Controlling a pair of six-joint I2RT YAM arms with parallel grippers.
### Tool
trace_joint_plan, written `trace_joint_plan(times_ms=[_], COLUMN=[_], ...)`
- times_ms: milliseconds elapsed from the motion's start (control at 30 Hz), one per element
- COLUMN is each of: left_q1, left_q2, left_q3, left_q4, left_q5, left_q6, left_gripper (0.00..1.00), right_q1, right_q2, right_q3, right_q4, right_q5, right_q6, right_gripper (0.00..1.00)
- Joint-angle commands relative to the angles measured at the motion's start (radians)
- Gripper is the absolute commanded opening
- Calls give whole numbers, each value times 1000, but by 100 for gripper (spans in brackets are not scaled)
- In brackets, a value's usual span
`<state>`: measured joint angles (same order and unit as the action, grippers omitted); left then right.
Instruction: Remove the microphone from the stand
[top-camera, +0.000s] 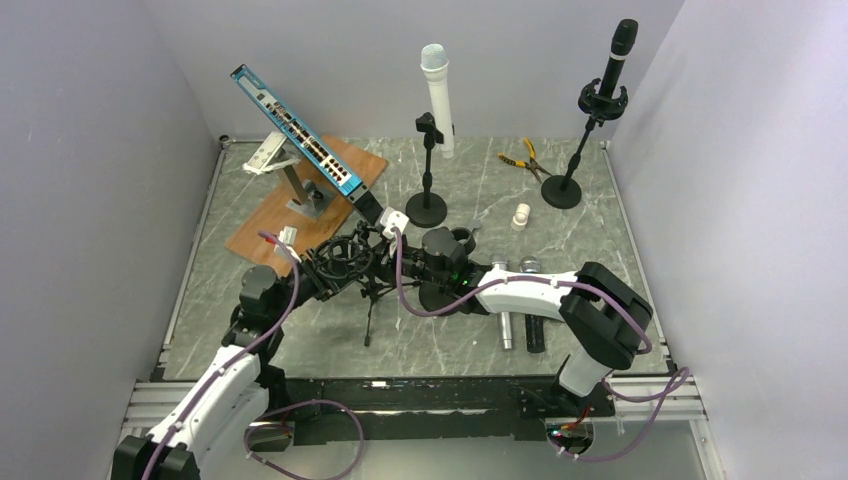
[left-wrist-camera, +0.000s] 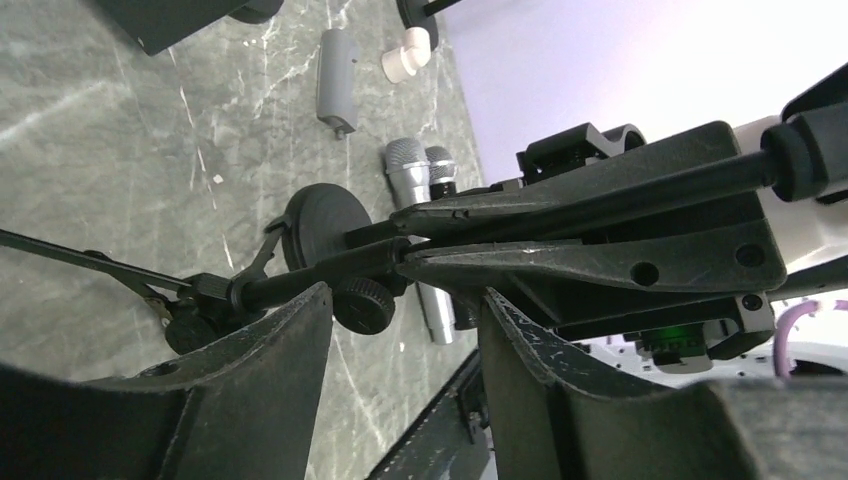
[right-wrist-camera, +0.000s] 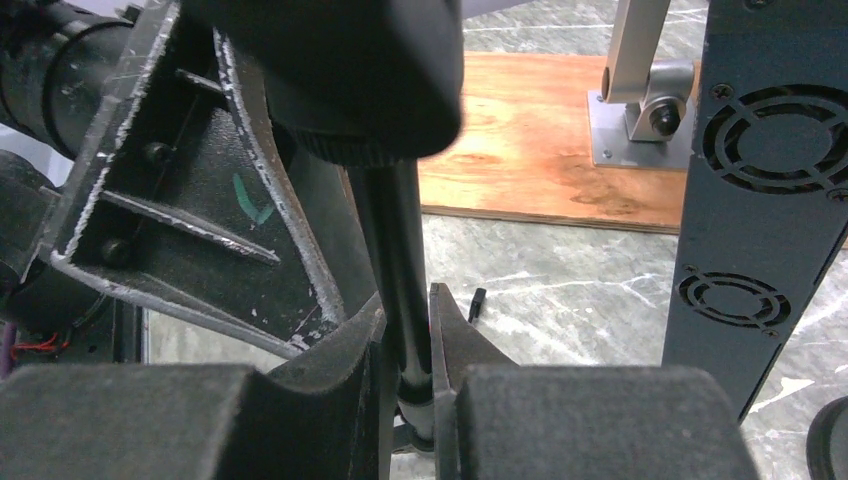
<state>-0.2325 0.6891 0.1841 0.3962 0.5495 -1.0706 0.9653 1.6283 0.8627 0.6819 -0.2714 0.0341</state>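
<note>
You've got left claw (top-camera: 325, 266) and right claw (top-camera: 396, 230) meeting mid-worktop (top-camera: 450, 350) at the tripod stand (top-camera: 372, 300). Silver mic (top-camera: 505, 322) and dark mic (top-camera: 535, 328) lie flat under the right arm (top-camera: 590, 305). White mic (top-camera: 437, 95) and black mic (top-camera: 618, 55) stand upright at the back.

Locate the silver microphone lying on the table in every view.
Top external: the silver microphone lies lower right of centre, partly under the right arm.
Left wrist: upper centre, its mesh head showing above the right gripper.
Right wrist: not in it.
Shared landmark: the right gripper shut on the stand rod, seen in both wrist views.
</note>
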Motion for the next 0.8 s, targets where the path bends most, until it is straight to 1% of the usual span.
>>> trace_joint_plan(times_ms=[0, 233, 500, 567, 600, 667, 767], left_q1=[-29, -58, -69, -70, -70, -70, -65], left_q2=[-29, 83, 77, 78, 76, 59, 18], left_q3=[95, 114, 119, 115, 113, 105, 85], left_q4=[-152, -102, -129, -121, -119, -133, -133], left_q5=[-39, 46, 12, 7, 4, -14, -39], left_q6=[199, 247, 274, 260, 253, 233, 206], left_gripper=[59, 51, 43, 43, 45, 54, 55], right_q1=[2, 3, 2, 2, 3, 2, 2], right_q2=[-21, -16, -18, -18, -18, -20, -30], right_q3=[12, 16, 14, 13, 14, 15, 18], right_q4=[-26, -30, -30, -29, -33, -37, -44], right_q5=[-53, -56, -56, -55, -52, -47, -44], right_q6=[61, 59, 57, 57, 56, 57, 59], right_gripper=[0, 0, 0, 0, 0, 0, 0])
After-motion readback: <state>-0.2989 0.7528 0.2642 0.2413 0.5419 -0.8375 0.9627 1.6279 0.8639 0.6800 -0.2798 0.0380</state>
